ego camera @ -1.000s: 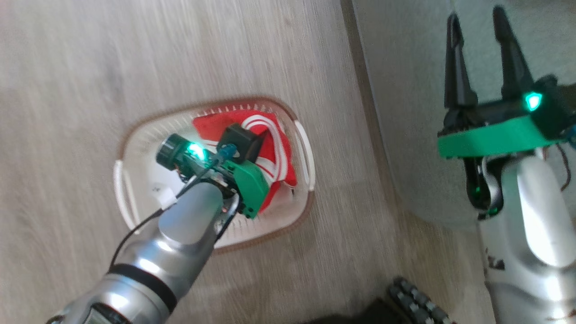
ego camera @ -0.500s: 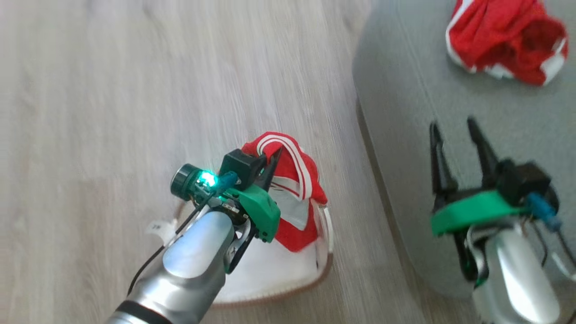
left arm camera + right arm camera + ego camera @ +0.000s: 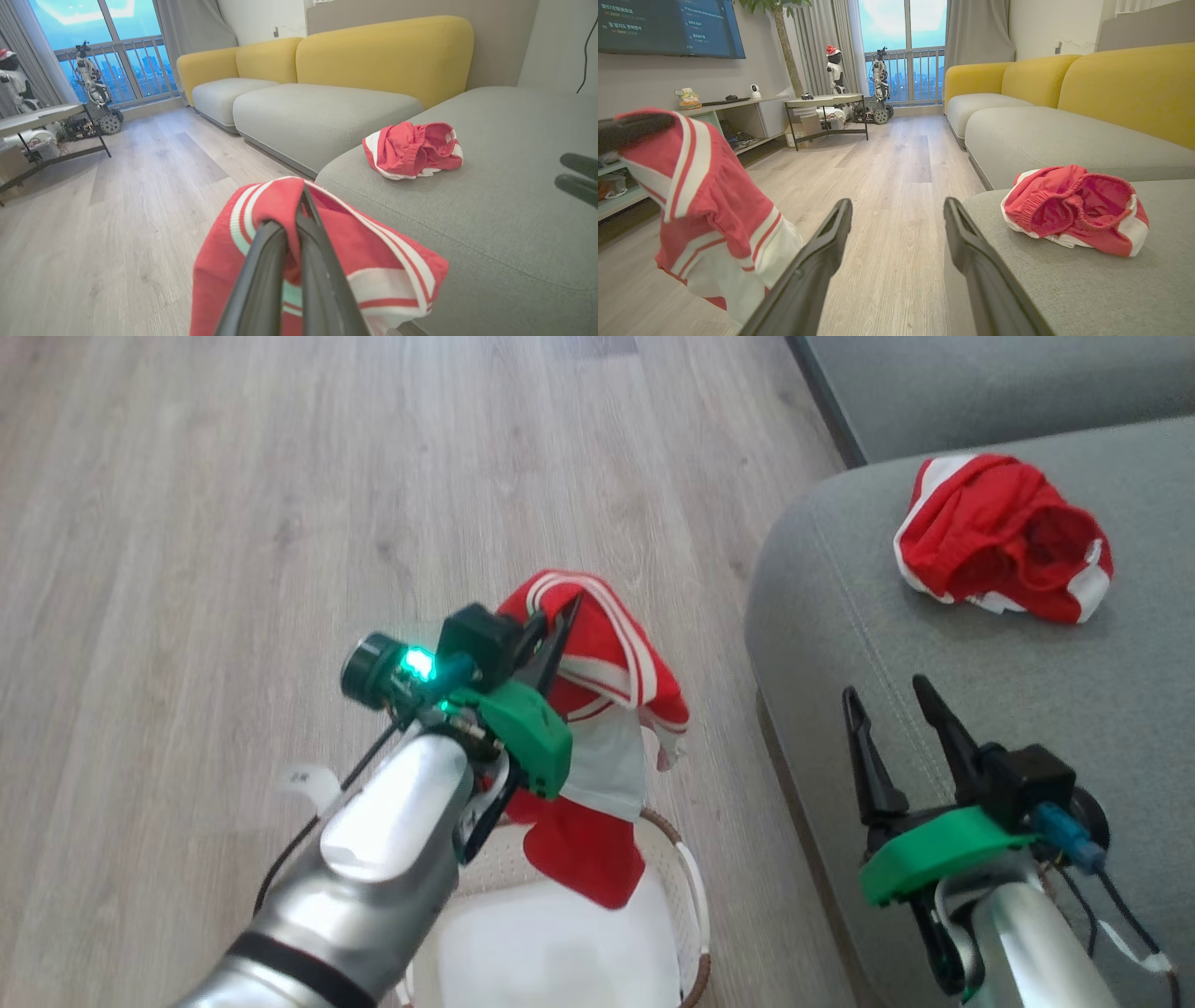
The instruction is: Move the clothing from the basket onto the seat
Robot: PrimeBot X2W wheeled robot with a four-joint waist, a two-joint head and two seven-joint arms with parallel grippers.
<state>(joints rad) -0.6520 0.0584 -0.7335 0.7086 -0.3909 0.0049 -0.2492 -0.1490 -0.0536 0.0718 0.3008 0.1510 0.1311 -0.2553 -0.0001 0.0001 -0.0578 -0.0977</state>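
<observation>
One garment [image 3: 607, 700], clamped in the left hand [image 3: 568, 607], is now lifted out of the basket [image 3: 695, 915], with the seat [image 3: 934, 635] at three o'clock.

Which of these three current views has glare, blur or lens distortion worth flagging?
Head view: sharp, with a bright highlight on the left forearm and bloom around its green light. Left wrist view: the left gripper, shut on the red garment, is soft up close. Right wrist view: the window is partly blown out, and the open right gripper is soft up close.
</observation>
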